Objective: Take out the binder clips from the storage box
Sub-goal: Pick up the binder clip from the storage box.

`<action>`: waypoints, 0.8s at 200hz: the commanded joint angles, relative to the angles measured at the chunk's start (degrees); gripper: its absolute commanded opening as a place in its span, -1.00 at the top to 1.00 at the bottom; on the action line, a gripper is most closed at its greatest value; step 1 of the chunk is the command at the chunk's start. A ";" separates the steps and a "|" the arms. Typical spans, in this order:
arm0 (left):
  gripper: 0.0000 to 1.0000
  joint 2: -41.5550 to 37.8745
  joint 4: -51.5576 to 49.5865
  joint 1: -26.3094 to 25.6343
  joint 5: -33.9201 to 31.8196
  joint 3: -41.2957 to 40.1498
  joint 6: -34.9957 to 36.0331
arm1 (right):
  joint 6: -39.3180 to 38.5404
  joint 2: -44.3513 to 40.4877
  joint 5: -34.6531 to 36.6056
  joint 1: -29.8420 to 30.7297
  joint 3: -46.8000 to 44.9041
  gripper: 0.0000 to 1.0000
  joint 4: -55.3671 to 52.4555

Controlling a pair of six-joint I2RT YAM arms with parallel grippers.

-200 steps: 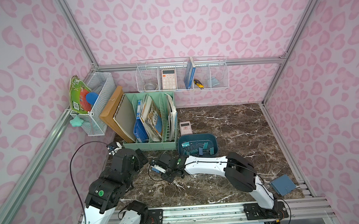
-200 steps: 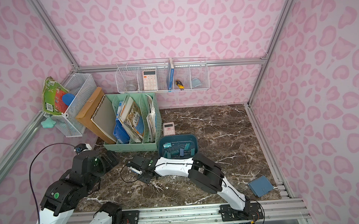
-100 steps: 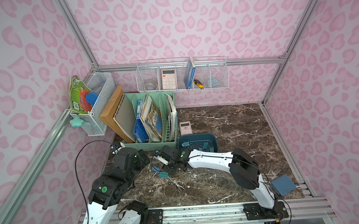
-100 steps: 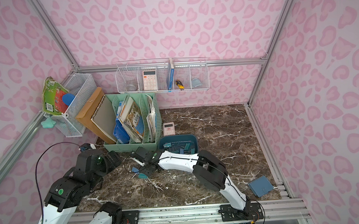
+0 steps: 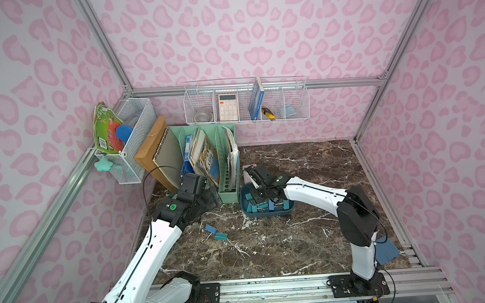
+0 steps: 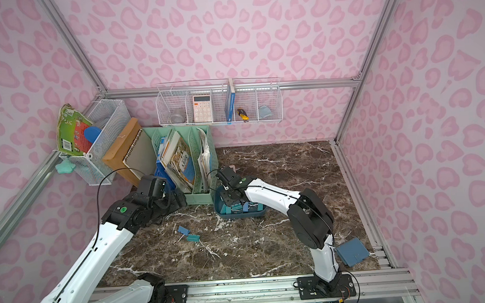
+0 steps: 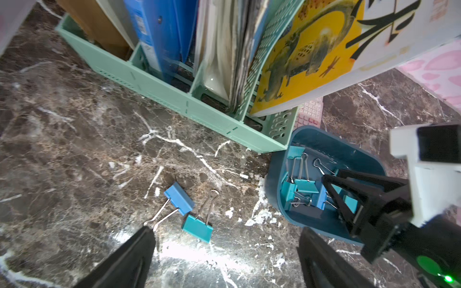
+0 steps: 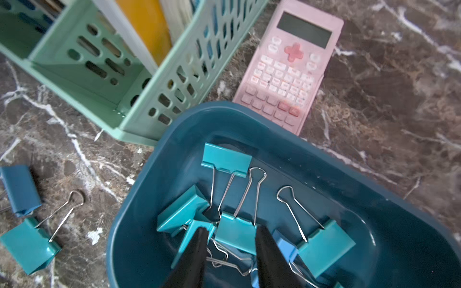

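Black brush characters on the yellow book are cropped and unreadable. My right arm stretches low across the table, right gripper dipped into the box. Its fingers straddle a teal clip among the other clips; I cannot tell whether they pinch it. My left gripper hangs spread wide above two clips on the table.

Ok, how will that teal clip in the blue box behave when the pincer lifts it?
Folded metal, so the teal clip is probably rigid and light. Its wire handles look tangled with other clips, so it may drag one along.
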 commanded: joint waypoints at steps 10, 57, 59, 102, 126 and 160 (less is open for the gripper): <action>-0.88 5.08 0.95 -0.07 5.18 2.36 0.95 | 5.40 4.18 -0.07 -0.58 4.21 0.45 -5.53; -0.91 8.04 1.10 -0.07 5.88 2.64 2.52 | 9.24 10.77 -1.54 -0.02 11.80 0.52 -10.39; -0.91 8.08 1.12 -0.07 5.86 2.59 2.60 | 9.34 11.17 -1.52 -0.01 12.08 0.52 -10.61; -0.93 7.87 1.33 -0.07 5.96 1.80 3.16 | 10.79 15.13 -0.50 -0.05 16.31 0.52 -13.37; -0.93 7.01 1.61 -0.07 6.05 0.96 3.33 | 10.97 16.41 -0.70 0.01 17.56 0.52 -13.88; -0.95 5.97 1.94 -0.09 5.89 0.30 3.42 | 11.09 17.12 -0.11 -0.23 17.58 0.53 -14.23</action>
